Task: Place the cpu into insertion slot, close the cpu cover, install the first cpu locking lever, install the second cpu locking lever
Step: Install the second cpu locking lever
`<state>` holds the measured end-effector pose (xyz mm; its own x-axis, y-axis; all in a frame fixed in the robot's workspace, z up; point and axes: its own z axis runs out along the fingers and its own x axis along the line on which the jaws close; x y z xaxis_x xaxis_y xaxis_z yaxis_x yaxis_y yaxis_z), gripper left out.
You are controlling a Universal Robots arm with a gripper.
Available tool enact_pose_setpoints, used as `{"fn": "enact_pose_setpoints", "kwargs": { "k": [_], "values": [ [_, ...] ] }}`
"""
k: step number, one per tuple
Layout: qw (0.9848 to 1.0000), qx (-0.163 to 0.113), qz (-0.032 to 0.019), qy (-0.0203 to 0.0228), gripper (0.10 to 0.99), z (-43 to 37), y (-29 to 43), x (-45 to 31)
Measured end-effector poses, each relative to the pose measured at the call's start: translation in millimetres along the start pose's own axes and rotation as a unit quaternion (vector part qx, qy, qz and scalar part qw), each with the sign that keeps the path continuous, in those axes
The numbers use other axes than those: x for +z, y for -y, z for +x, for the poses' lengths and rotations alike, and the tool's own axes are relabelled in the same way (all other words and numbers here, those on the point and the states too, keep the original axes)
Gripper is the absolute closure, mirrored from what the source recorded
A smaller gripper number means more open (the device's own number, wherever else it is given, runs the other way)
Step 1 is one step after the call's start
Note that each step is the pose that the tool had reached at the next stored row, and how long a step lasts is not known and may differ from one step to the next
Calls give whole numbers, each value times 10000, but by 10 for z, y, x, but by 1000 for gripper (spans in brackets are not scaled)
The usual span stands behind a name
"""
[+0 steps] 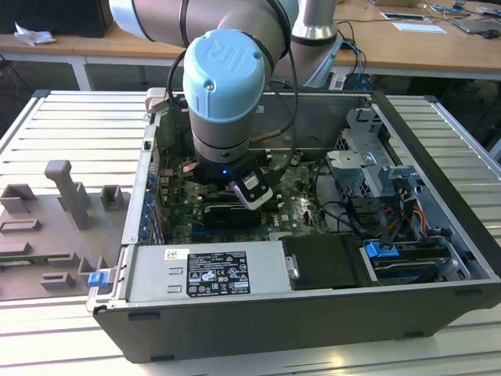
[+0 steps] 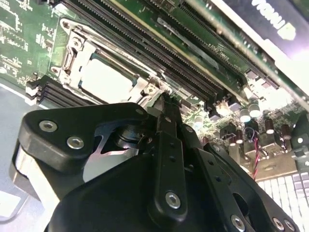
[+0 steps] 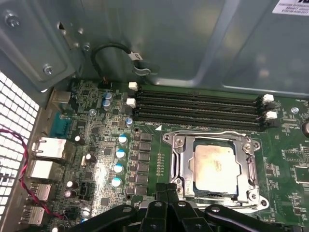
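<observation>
In the exterior view the arm reaches down into an open computer case [image 1: 438, 196], its big blue-capped wrist joint [image 1: 227, 70] blocking most of the green motherboard [image 1: 293, 205] beneath. A silver power supply box [image 1: 207, 274] lies along the case's near side, with a drive cage [image 1: 368, 168] and a tangle of cables [image 1: 344, 215] towards the exterior view's right. A grey fixture tray [image 1: 59, 227] sits outside the case on the exterior view's left.

In the second wrist view the gripper [image 2: 165, 102] fills the foreground — its black fingers [image 2: 168, 145] look pressed together with nothing between them, their tips just beside one corner of the insertion slot [image 2: 72, 55]. The cpu [image 2: 105, 79] lies flat in it, pale top up, with the cpu cover [image 2: 145, 87] down around it. Long memory slots [image 2: 145, 41] run alongside the socket.

In the first wrist view the cpu [image 3: 215, 166] sits square in the insertion slot [image 3: 175, 166], framed by the cpu cover [image 3: 212, 136], its edges parallel to the memory slots [image 3: 198, 104] next to it. The gripper [image 3: 166, 189] tips, narrow and empty, hover near the socket's edge. Small capacitors [image 3: 119, 154] and rear ports [image 3: 46, 150] stand further off, against the case's metal wall [image 3: 183, 43].
</observation>
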<state>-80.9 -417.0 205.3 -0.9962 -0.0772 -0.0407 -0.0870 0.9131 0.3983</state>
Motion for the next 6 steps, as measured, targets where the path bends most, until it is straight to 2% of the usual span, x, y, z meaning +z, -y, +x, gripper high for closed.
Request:
{"fn": "enact_pose_setpoints", "kwargs": {
  "k": [6],
  "values": [
    [10000,-1,1,0,980,-7,-71,-90]
  ]
}}
